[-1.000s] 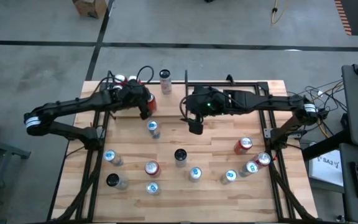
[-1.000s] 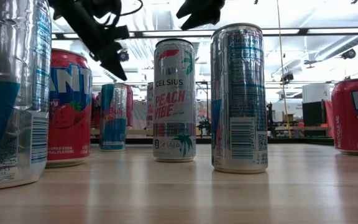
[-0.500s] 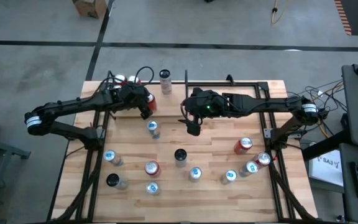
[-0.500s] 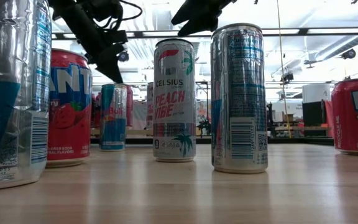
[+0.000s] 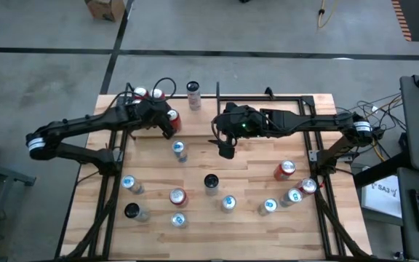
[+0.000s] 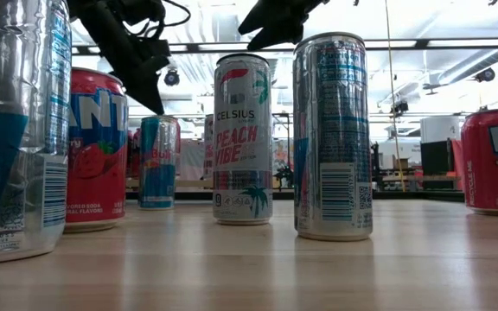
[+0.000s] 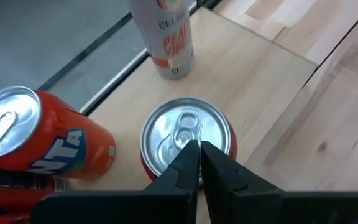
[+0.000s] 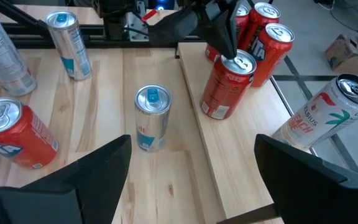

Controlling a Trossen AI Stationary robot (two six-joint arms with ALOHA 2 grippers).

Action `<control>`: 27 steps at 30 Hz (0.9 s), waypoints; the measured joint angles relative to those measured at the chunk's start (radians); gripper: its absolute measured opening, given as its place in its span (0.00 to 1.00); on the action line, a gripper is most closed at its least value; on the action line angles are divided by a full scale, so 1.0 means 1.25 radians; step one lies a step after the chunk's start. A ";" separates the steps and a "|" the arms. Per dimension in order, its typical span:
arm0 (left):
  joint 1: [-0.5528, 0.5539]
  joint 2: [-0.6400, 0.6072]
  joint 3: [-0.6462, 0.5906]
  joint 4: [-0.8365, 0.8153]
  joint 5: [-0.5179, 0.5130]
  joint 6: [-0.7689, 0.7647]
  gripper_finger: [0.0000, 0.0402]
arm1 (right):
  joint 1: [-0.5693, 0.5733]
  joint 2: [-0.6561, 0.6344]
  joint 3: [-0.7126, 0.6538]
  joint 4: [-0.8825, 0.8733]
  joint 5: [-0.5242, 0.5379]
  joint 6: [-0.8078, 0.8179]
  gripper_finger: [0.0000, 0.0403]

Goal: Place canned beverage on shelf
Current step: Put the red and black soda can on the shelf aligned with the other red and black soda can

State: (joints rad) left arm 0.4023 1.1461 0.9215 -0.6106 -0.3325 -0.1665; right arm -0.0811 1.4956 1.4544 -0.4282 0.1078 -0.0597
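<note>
**Left arm nudging a red can on the shelf strip; right arm set for the next pick**

Bench (image 5: 268,182): light wood top in a black frame, approx a dozen cans scattered on the near half. The shelf (image 5: 151,102) is the narrow bay at the far left corner, w/ a few red cans already standing on its plank floor and a tall white peach can (image 5: 193,95) just beside them.

Step in hand, as I read it: tidying or seating a placed red can (image 7: 188,140) on the shelf plank, while the right arm lines up another.

Left end effector (image 7: 199,155): clenched tight, fingers pressed together, holding nothing. Tips rest on or just above the lid of the red can, by the pull tab; can't tell if there's real contact. Can is upright, w/ an orange-red can (image 7: 39,143) just beside it.

Right end effector (image 8: 191,165): spread wide, empty, hanging over mid bench. A small silver-blue can (image 8: 151,118) stands upright ahead of it, between its fingers' line, not touched.

Next move, my guess: left nudges the can further left, toward the other red cans; right drops down around the silver-blue can, closes at mid-body, then carries it to a free spot on the shelf.
</note>
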 joint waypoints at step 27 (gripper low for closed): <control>0.001 0.010 0.001 -0.082 -0.122 0.078 0.00 | 0.000 0.000 -0.002 0.000 0.000 0.018 0.81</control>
State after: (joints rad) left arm 0.4032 1.1585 0.9221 -0.7127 -0.4852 -0.0685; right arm -0.0811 1.4960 1.4525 -0.4282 0.1078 -0.0372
